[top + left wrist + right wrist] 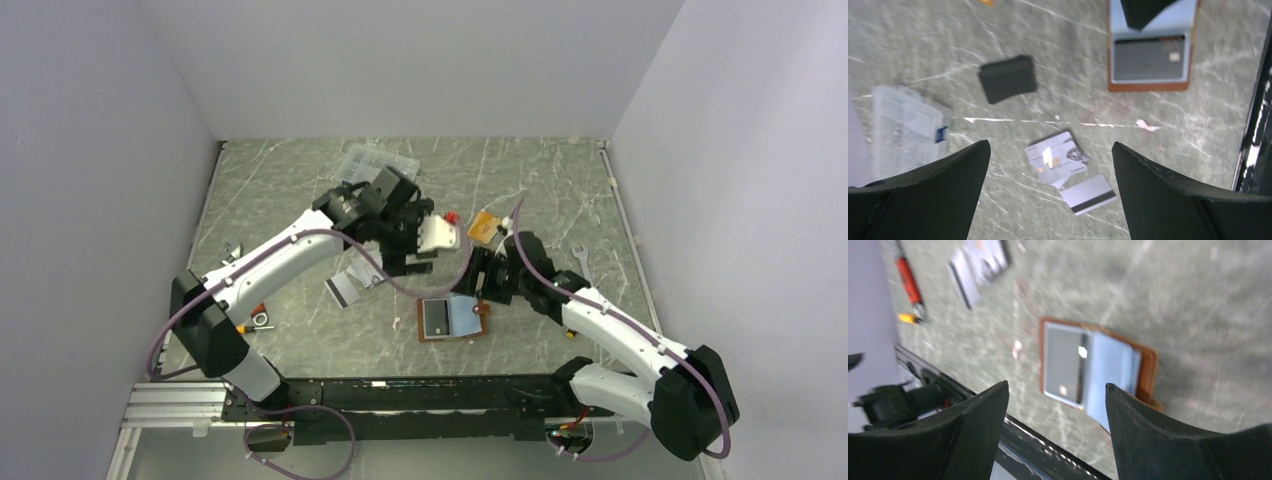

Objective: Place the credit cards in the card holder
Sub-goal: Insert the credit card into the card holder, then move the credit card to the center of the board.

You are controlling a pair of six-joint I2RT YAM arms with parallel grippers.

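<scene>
The left fingers (963,170) are standing wide apart and holding nothing, hanging above the surface (560,190). In the left wrist view two silver cards (1055,159) are showing in the gap between them, lying flat, not touched. From above, these cards are lying to the left of and nearer than the fingers. They are just beside each other, and it is not clear whether their corners are overlapping. One is lying stripe up. Their long axes are running roughly near to far, the far ends turned a little left.

The right fingers (988,410) are also standing apart and empty. The holder (1148,365) is appearing in their gap in the right wrist view, untouched. From above, it is lying open and flat just near and left of these fingers, at the near middle of the surface. Its long axis is running left to right and its strap is pointing right. A grey card (1148,60) is sitting in its left sleeve.

The orange card (484,226) is lying just beyond the right fingers, tilted. A black rectangle (1008,78) is lying beyond the holder, and a clear box (375,160) is sitting further off.
</scene>
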